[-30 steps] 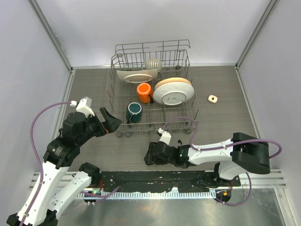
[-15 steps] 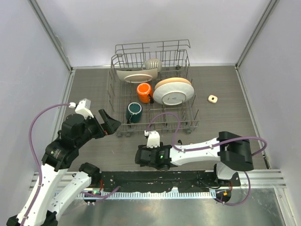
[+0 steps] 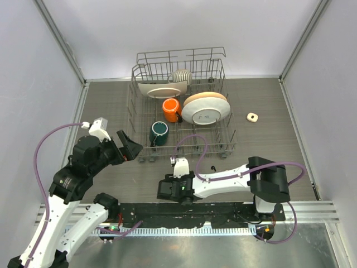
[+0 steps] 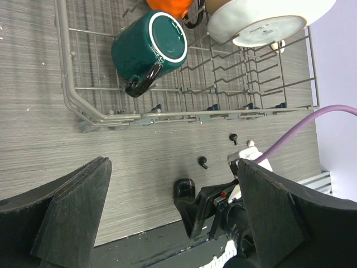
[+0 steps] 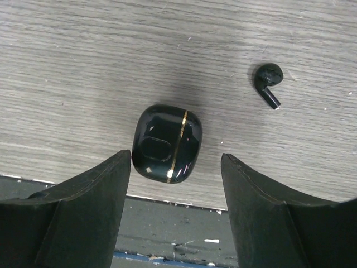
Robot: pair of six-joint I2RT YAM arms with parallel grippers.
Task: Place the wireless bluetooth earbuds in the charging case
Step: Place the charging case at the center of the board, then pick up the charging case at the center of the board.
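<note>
A closed black charging case with a thin gold line lies on the table near its front edge. My right gripper is open, with a finger on each side of the case and not touching it. One black earbud lies just beyond the case. In the left wrist view I see the case, that black earbud, a second black earbud and a cream-white earbud. My left gripper is open and empty, held high. From above, the right gripper covers the case.
A wire dish rack stands mid-table with a teal mug, an orange mug and plates. A small cream case lies at the right. The dark base rail runs along the near edge.
My right gripper has turned nearly in place and straddles the black case. My left gripper has barely moved.
</note>
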